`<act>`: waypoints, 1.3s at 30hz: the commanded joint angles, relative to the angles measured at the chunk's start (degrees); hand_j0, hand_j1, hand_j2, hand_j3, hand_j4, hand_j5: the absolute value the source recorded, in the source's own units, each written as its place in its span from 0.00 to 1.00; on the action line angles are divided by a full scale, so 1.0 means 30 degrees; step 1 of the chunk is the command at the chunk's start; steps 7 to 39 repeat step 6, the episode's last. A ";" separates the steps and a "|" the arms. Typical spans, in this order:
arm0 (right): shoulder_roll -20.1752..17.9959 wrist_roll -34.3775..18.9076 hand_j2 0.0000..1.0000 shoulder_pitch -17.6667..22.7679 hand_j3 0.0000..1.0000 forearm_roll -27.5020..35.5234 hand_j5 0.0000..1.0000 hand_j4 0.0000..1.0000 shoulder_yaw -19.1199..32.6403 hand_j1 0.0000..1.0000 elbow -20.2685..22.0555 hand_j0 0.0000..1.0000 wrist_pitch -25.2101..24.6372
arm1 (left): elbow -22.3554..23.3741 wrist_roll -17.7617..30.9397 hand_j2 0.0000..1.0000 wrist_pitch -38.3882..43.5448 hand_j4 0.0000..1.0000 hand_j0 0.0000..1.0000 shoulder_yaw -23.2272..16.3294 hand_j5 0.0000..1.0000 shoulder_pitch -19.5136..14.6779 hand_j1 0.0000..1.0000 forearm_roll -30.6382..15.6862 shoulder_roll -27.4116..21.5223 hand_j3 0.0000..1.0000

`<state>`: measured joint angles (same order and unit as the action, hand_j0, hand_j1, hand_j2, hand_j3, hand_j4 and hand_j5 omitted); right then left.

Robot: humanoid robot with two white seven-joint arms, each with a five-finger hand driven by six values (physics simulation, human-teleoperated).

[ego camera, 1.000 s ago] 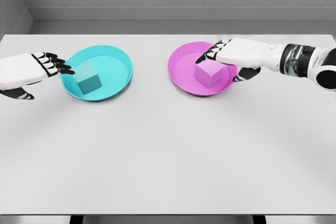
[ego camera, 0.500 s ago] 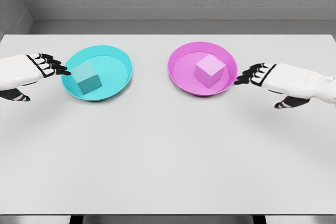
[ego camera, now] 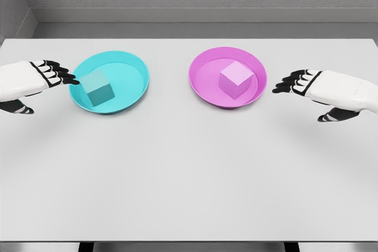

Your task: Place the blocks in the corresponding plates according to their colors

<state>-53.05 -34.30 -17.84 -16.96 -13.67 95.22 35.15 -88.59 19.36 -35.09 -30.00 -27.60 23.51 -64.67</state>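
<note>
— Blocks first: where are they?
— One teal cube (ego camera: 98,87) sits inside the round cyan plate (ego camera: 133,63) on the left of the white table (ego camera: 189,175); one pink cube (ego camera: 235,78) sits inside the round magenta plate (ego camera: 204,63) on the right.
— And the hands?
— The left hand (ego camera: 26,81) hovers just beside the cyan plate, fingers spread, holding nothing. The right hand (ego camera: 331,91) is near the magenta plate, fingers likewise apart and empty.

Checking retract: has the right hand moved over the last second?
Yes. The right hand was over the pink plate above the pink block; it now sits right of the plate's rim, open.
</note>
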 commanded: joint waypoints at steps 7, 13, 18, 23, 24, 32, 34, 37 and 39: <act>-0.0012 0.0009 1.00 0.0000 1.00 0.0116 1.00 1.00 -0.0013 1.00 0.0019 1.00 -0.0050 | 0.0000 -0.0009 1.00 0.0030 1.00 1.00 0.0010 1.00 0.0000 1.00 -0.0102 -0.0036 1.00; -0.0012 0.0009 1.00 0.0000 1.00 0.0116 1.00 1.00 -0.0013 1.00 0.0019 1.00 -0.0050 | 0.0000 -0.0009 1.00 0.0030 1.00 1.00 0.0010 1.00 0.0000 1.00 -0.0102 -0.0036 1.00; -0.0012 0.0009 1.00 0.0000 1.00 0.0116 1.00 1.00 -0.0013 1.00 0.0019 1.00 -0.0050 | 0.0000 -0.0009 1.00 0.0030 1.00 1.00 0.0010 1.00 0.0000 1.00 -0.0102 -0.0036 1.00; -0.0012 0.0009 1.00 0.0000 1.00 0.0116 1.00 1.00 -0.0013 1.00 0.0019 1.00 -0.0050 | 0.0000 -0.0009 1.00 0.0030 1.00 1.00 0.0010 1.00 0.0000 1.00 -0.0102 -0.0036 1.00; -0.0012 0.0009 1.00 0.0000 1.00 0.0116 1.00 1.00 -0.0013 1.00 0.0019 1.00 -0.0050 | 0.0000 -0.0009 1.00 0.0030 1.00 1.00 0.0010 1.00 0.0000 1.00 -0.0102 -0.0036 1.00; -0.0012 0.0009 1.00 0.0000 1.00 0.0116 1.00 1.00 -0.0013 1.00 0.0019 1.00 -0.0050 | 0.0000 -0.0009 1.00 0.0030 1.00 1.00 0.0010 1.00 0.0000 1.00 -0.0102 -0.0036 1.00; -0.0012 0.0009 1.00 0.0000 1.00 0.0116 1.00 1.00 -0.0013 1.00 0.0019 1.00 -0.0050 | 0.0000 -0.0009 1.00 0.0030 1.00 1.00 0.0010 1.00 0.0000 1.00 -0.0102 -0.0036 1.00; -0.0012 0.0009 1.00 0.0000 1.00 0.0116 1.00 1.00 -0.0013 1.00 0.0019 1.00 -0.0050 | 0.0000 -0.0009 1.00 0.0030 1.00 1.00 0.0010 1.00 0.0000 1.00 -0.0102 -0.0036 1.00; -0.0012 0.0009 1.00 0.0000 1.00 0.0116 1.00 1.00 -0.0013 1.00 0.0019 1.00 -0.0050 | 0.0000 -0.0009 1.00 0.0030 1.00 1.00 0.0010 1.00 0.0000 1.00 -0.0102 -0.0036 1.00</act>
